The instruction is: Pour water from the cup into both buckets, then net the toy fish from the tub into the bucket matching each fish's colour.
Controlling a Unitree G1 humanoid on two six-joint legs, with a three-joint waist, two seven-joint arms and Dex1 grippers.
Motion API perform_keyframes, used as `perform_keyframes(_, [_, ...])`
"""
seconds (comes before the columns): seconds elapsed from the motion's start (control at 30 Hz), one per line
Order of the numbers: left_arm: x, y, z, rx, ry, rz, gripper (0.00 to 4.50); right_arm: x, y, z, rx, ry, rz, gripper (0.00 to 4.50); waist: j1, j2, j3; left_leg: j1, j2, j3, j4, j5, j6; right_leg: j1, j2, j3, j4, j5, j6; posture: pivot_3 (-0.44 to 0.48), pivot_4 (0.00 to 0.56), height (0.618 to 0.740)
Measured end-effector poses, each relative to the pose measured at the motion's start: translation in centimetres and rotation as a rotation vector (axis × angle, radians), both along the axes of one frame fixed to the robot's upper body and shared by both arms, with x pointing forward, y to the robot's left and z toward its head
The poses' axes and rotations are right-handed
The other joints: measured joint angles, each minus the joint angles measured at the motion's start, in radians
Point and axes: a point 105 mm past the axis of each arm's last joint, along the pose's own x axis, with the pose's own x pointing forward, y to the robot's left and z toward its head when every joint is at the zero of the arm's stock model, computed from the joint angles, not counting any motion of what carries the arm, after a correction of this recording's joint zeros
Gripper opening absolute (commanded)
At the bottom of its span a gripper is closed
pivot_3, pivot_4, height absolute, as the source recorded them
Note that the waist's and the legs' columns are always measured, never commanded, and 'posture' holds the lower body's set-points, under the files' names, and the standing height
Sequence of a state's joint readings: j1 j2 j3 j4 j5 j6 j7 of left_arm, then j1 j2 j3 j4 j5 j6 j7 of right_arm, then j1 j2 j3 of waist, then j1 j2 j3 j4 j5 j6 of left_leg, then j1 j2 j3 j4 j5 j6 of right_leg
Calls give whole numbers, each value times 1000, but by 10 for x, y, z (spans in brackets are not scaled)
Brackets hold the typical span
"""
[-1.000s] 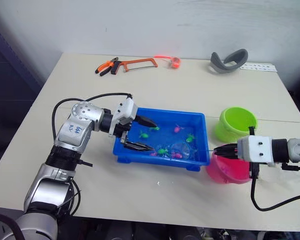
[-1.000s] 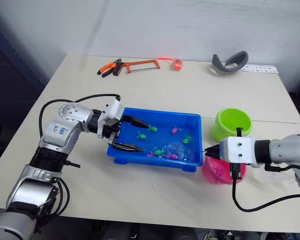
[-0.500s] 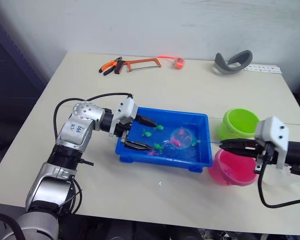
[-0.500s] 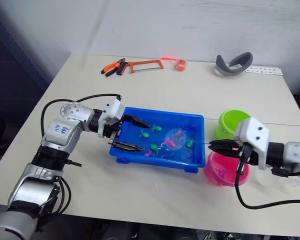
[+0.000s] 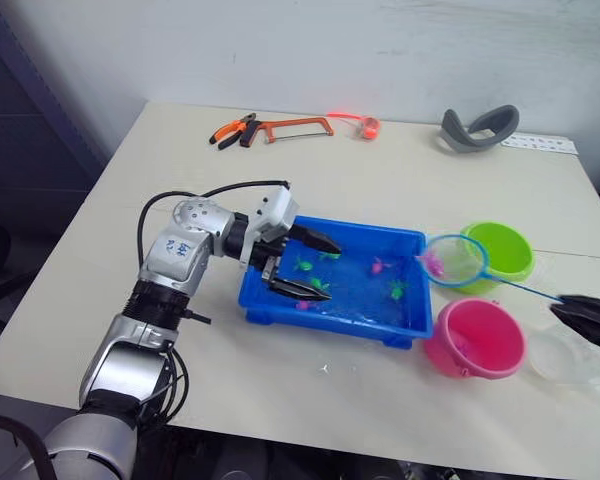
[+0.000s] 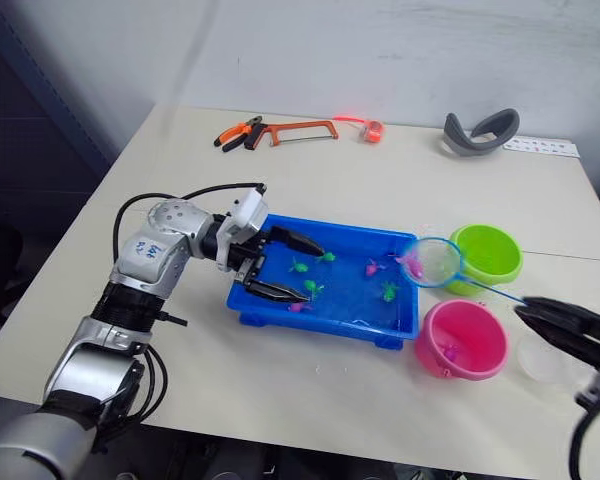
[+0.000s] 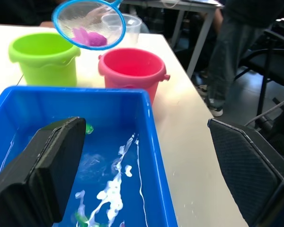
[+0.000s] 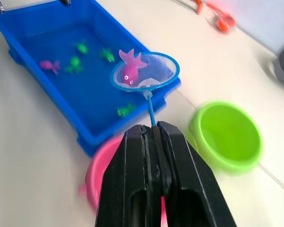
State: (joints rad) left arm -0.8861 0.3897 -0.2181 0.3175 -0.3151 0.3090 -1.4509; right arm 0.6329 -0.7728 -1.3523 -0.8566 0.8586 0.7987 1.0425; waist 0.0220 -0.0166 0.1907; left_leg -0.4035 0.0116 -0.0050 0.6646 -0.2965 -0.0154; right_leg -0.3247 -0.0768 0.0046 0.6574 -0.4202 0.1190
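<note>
The right gripper (image 8: 154, 142) is clamped tight on the thin handle of the net (image 5: 453, 259), and there's a pink fish (image 8: 128, 65) sitting in the hoop, lifted clear of the water. The hoop hangs over the far right corner of the tub (image 5: 280, 302), just beside the green bucket (image 5: 502, 251). The handle's long axis runs from the hoop back toward the right gripper, so the hoop points away from it, up and to the robot's left. The pink bucket (image 5: 477, 338) lies nearer the robot than the hoop, close under the handle, so the catch likely needs drawing back along that line before tipping. The left gripper (image 5: 308, 266) has its fingers spread wide over the tub's left end, holding nothing. Green fish (image 5: 395, 291) wait in the water.
</note>
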Motion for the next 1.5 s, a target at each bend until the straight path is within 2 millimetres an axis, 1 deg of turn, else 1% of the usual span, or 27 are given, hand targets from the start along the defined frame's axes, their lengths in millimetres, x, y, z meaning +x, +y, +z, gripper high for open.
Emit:
perform_keyframes(0.07, [0,-5,1,-8,-1,-24,4480,-14,-7,-5,-26,12,-43,0,-2,0,0,1,0,0,0,0,0,0,0,1,0,0,0,0,150,740])
perform_keyframes(0.17, [2,-8,0,-9,1,-40,4480,-27,-16,-10,-119,13,-91,0,-7,0,0,2,0,2,-1,0,0,0,0,2,0,0,0,0,150,740])
perform_keyframes(0.27, [3,-10,0,-12,-5,-52,4480,-32,-22,-11,-246,-16,-108,0,-13,0,0,2,0,2,-1,0,0,0,0,2,-1,0,0,0,150,740])
perform_keyframes(0.4, [4,-13,-2,-14,3,-61,4480,-35,-24,-17,-465,-74,-64,0,-17,0,0,2,0,1,-1,0,-1,0,0,2,-1,0,0,0,150,740])
perform_keyframes(0.5, [4,-12,-3,-10,-1,-63,4480,-37,-27,-21,-659,-127,-9,0,-21,0,0,2,0,2,-1,0,-1,0,0,2,0,0,0,0,150,740])
perform_keyframes(0.6, [4,-13,-3,-10,-6,-64,4480,-36,-27,-21,-940,-221,109,0,-24,0,0,3,0,3,-1,1,-1,0,0,3,-1,0,0,0,150,740])
perform_keyframes(0.63, [4,-13,-3,-9,-7,-64,4480,-36,-26,-22,-982,-236,134,0,-24,0,0,4,0,3,-1,1,-1,0,0,3,-1,0,0,0,150,740])
perform_keyframes(0.67, [5,-13,-2,-9,-11,-64,4480,-35,-26,-23,-1093,-274,198,0,-24,0,0,4,0,3,-1,1,-1,0,0,3,-1,0,0,0,150,740])
perform_keyframes(0.8, [8,-13,0,-7,-15,-58,4480,-32,-26,-25,-1296,-377,312,0,-24,0,0,5,0,3,-1,1,-2,0,0,4,0,0,0,0,150,740])
perform_keyframes(1.0, [9,-13,0,-6,-16,-51,4480,-29,-22,-25,-1420,-478,394,0,-24,0,0,5,0,4,-1,1,-2,1,0,4,0,0,0,0,150,740])
perform_keyframes(1.27, [11,-11,0,-1,-23,-30,4480,-22,-19,-20,-1472,-529,437,0,-24,0,0,6,0,4,-1,1,-2,1,0,4,0,0,0,0,150,740])
perform_keyframes(1.3, [11,-11,1,-2,-24,-27,4480,-22,-19,-21,-1470,-527,445,0,-23,0,0,6,0,3,-1,1,-2,1,0,4,0,0,0,0,150,740])
perform_keyframes(1.4, [12,-10,1,-3,-27,-19,4480,-23,-16,-32,-1447,-499,503,0,-24,0,0,6,0,3,-1,1,-2,1,0,4,0,0,0,0,150,740])
perform_keyframes(1.5, [12,-10,1,-3,-28,-14,4480,-22,-15,-37,-1437,-498,522,0,-24,0,0,6,0,3,-1,1,-2,2,0,4,0,0,0,0,150,740])
